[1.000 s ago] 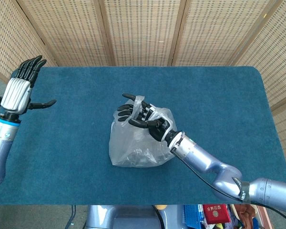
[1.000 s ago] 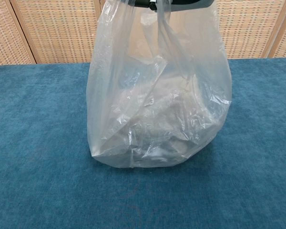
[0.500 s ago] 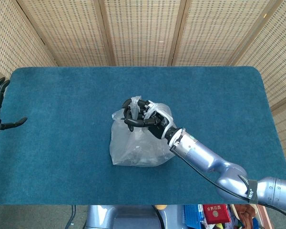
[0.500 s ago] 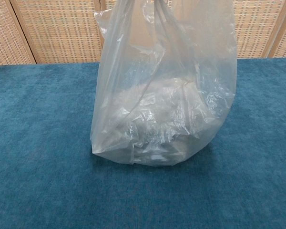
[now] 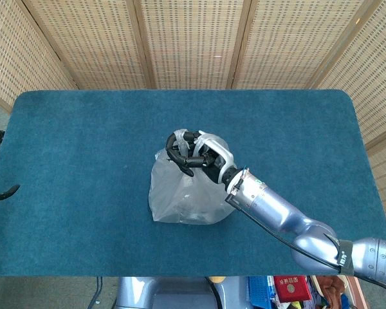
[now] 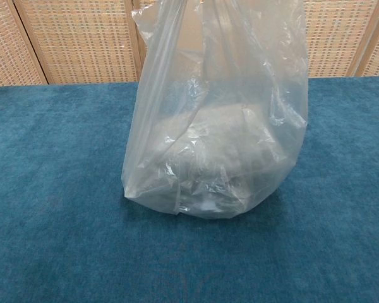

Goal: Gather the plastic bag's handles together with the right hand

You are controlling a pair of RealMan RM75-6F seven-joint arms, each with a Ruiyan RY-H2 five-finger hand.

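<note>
Here my right hand (image 5: 196, 154) sits on top of the plastic bag (image 5: 183, 193), and my black fingers (image 5: 178, 149) are curled in tight around the bag's handles (image 5: 209, 140). The white handles are bunched up inside my hand, and I am holding them. The bag stands in the middle of the blue table (image 5: 83, 141), a bit toward the near edge. It is clear and crinkly, and it stands tall, pulled up at the top where I hold it. From the chest view the bag (image 6: 218, 126) fills the middle of the picture, and its round bottom rests on the blue table (image 6: 50, 189). There is something pale inside the bag, but I cannot tell what it is through the wrinkled plastic. My silver right arm (image 5: 280, 215) reaches in from the near right corner and goes up to the bag. My left hand (image 5: 1, 194) is far away at the left edge of the table, well apart from the bag. Only a thin dark bit of it shows there, so I cannot tell if those fingers are open or closed. Behind the table stands a woven screen (image 5: 193, 38) with wooden bars.
</note>
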